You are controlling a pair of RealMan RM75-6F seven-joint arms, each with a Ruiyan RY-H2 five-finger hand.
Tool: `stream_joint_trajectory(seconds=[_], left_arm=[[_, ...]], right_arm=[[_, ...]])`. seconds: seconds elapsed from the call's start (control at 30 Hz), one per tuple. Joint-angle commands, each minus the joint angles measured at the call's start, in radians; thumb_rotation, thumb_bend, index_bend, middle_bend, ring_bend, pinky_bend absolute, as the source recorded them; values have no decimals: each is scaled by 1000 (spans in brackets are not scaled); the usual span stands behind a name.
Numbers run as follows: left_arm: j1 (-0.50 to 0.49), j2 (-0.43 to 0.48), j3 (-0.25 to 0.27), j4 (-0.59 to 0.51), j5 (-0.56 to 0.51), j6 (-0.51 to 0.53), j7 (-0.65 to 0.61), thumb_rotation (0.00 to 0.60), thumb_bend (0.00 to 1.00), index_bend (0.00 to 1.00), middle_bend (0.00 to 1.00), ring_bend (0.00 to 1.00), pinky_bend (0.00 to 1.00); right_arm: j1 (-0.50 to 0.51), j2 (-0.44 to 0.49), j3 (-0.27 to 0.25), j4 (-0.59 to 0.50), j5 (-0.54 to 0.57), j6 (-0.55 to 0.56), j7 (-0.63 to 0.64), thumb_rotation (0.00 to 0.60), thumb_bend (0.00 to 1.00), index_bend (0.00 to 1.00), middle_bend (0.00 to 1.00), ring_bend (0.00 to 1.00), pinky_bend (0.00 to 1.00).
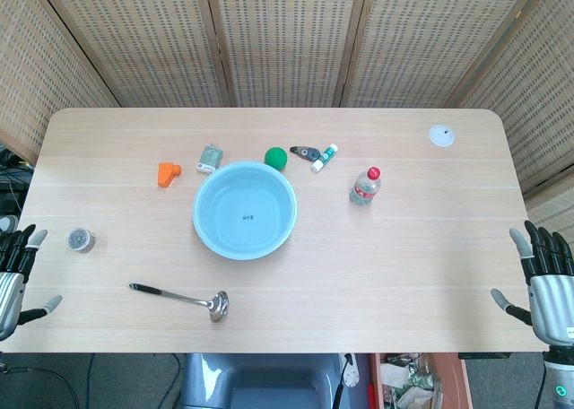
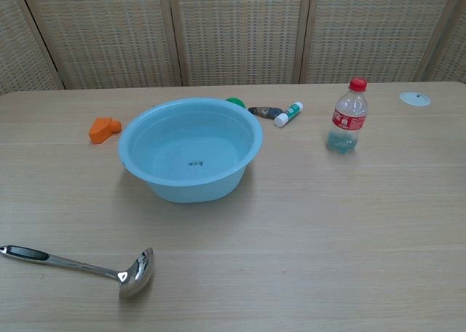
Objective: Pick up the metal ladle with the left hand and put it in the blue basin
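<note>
Both hands sit off the table ends with nothing in them: my left hand [image 1: 16,279] at the left edge, fingers spread and pointing forward, and my right hand [image 1: 543,279] at the far right edge, just as open. Between them, the left is clearly nearer the metal ladle [image 1: 184,298], which lies flat on the near part of the table [image 1: 413,265], in front of the blue basin [image 1: 245,210] and apart from it. From my left fingers the ladle lies to the right and a touch nearer the front edge. Its long axis runs almost left to right, with the dark-tipped handle end pointing toward my left hand and the bowl end on the right, slightly closer to me. So I judge the handle is the part to reach for, coming in from the left. In the chest view the ladle looks polished and shiny, with a slim shaft and a small round cup lying tipped on its side.
</note>
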Motion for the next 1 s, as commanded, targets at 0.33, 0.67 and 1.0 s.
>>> stream_joint_trajectory(seconds=[0.33, 0.67, 1.0], left_arm=[[-10, -10, 5, 13, 11, -16, 8, 600, 82, 0, 0, 0, 0], [-110, -96, 11, 117, 73, -144, 7, 600, 82, 0, 657, 550, 498], [-264, -243, 65, 374, 157, -367, -107, 600, 84, 93, 1000, 967, 1000]], right_arm=[[-1, 6, 0, -3, 3, -2, 11, 600, 0, 0, 0, 0, 0], [3, 8, 4, -1, 20, -19, 21, 600, 0, 0, 0, 0, 0], [4, 6, 3, -1, 23, -24, 16, 600, 0, 0, 0, 0, 0]])
